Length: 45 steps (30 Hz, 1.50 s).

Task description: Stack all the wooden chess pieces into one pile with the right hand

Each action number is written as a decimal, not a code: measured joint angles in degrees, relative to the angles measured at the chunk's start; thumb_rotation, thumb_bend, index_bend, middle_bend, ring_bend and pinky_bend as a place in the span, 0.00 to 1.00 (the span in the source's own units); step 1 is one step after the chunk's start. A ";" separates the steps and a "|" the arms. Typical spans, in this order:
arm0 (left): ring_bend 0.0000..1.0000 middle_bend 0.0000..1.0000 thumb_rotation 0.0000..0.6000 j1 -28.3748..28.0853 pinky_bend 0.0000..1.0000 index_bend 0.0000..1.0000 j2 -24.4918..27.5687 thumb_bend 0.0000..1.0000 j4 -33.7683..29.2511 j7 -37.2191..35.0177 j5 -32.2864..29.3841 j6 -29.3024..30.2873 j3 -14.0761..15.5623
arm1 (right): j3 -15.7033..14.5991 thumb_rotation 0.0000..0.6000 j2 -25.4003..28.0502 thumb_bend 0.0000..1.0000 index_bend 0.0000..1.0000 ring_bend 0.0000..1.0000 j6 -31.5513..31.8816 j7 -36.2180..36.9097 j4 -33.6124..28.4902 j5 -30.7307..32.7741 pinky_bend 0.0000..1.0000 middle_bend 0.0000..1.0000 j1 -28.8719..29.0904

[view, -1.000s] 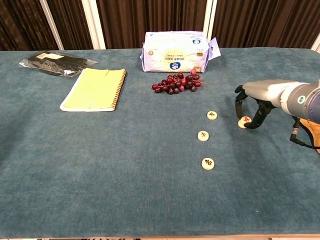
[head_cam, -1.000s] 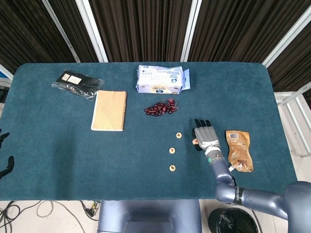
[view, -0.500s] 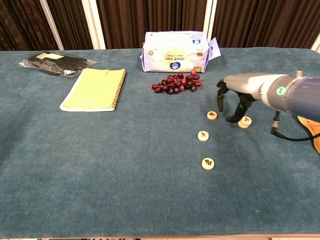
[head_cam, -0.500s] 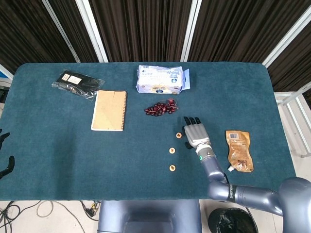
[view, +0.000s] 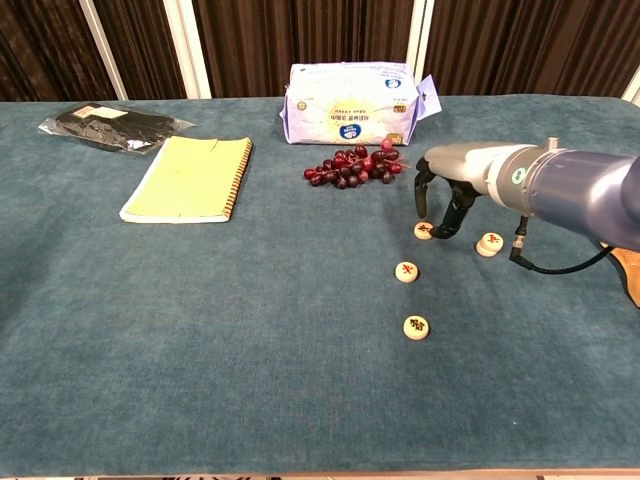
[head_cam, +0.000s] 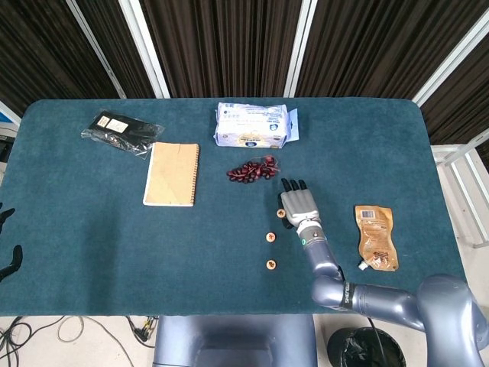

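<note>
Several round wooden chess pieces lie on the blue cloth. In the chest view one piece [view: 406, 271] sits mid-table, another [view: 416, 326] lies nearer the front, and a stack of two rests to the right. My right hand [view: 445, 195] hangs over a further piece [view: 424, 231], its fingers curved down and apart on either side of it, holding nothing. From the head view the right hand [head_cam: 296, 206] hides the stack, while three pieces [head_cam: 269, 238] [head_cam: 270, 264] show to its left. My left hand [head_cam: 9, 256] shows only as dark fingertips at the left edge.
A grape bunch [view: 352, 167] lies just behind the right hand, with a tissue pack [view: 350, 103] further back. A spiral notebook [view: 190, 178] and a black packet [view: 105, 127] sit at the left. A brown pouch [head_cam: 376, 237] lies right of the arm.
My right hand has moved left, away from the rightmost pieces, and now hangs over the piece nearest the grapes. The rightmost pieces stay on the cloth.
</note>
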 measured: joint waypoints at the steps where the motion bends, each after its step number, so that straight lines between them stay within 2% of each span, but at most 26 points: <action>1: 0.00 0.00 1.00 -0.01 0.00 0.13 0.00 0.49 0.00 -0.02 -0.01 -0.01 0.00 | -0.03 1.00 -0.19 0.41 0.45 0.00 -0.08 -0.05 0.24 0.05 0.00 0.00 0.12; 19: 0.00 0.00 1.00 -0.04 0.00 0.13 0.02 0.49 0.08 -0.10 0.01 -0.08 0.02 | 0.04 1.00 -2.48 0.41 0.45 0.00 -1.35 0.23 4.98 1.17 0.00 0.00 0.84; 41: 0.00 0.00 1.00 -0.09 0.00 0.13 0.03 0.49 0.20 -0.30 -0.26 -0.27 -0.05 | -0.22 1.00 -3.41 0.41 0.46 0.00 -2.29 0.42 6.52 1.03 0.00 0.00 0.84; 45: 0.00 0.00 1.00 -0.08 0.00 0.13 0.04 0.49 0.21 -0.34 -0.30 -0.26 -0.07 | -0.19 1.00 -3.54 0.41 0.48 0.00 -2.50 0.45 6.77 1.13 0.00 0.00 0.86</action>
